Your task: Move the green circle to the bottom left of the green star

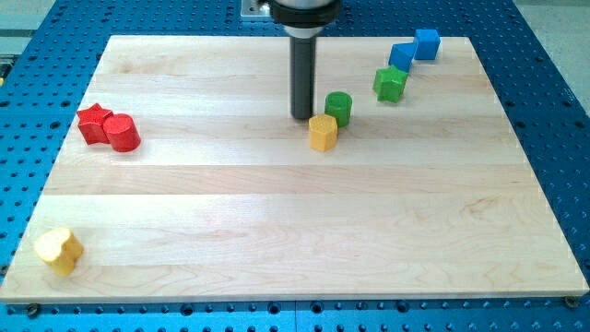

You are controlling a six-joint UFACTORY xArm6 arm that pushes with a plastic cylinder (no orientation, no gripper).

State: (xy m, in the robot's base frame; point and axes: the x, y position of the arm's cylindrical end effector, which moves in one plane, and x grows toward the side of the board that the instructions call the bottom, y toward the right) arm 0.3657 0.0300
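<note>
We judged the task nearly done; the green circle (pixel 338 107) already lay below-left of the green star (pixel 390 84) near the board's top edge, though somewhat apart. Our arm carried no pincer, only our tip (pixel 302 116) just left of the circle; the yellow hexagon (pixel 323 132) touched it below, while blue blocks (pixel 414 50), red blocks (pixel 109 127) and a yellow heart (pixel 59 250) sat well clear.

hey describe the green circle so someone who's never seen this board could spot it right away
Start at the dark rod near the board's top middle; my tip sits just left of the green circle. It touches the yellow hexagon below it. Unlike the green star further right, it is a smooth round cylinder.
</note>
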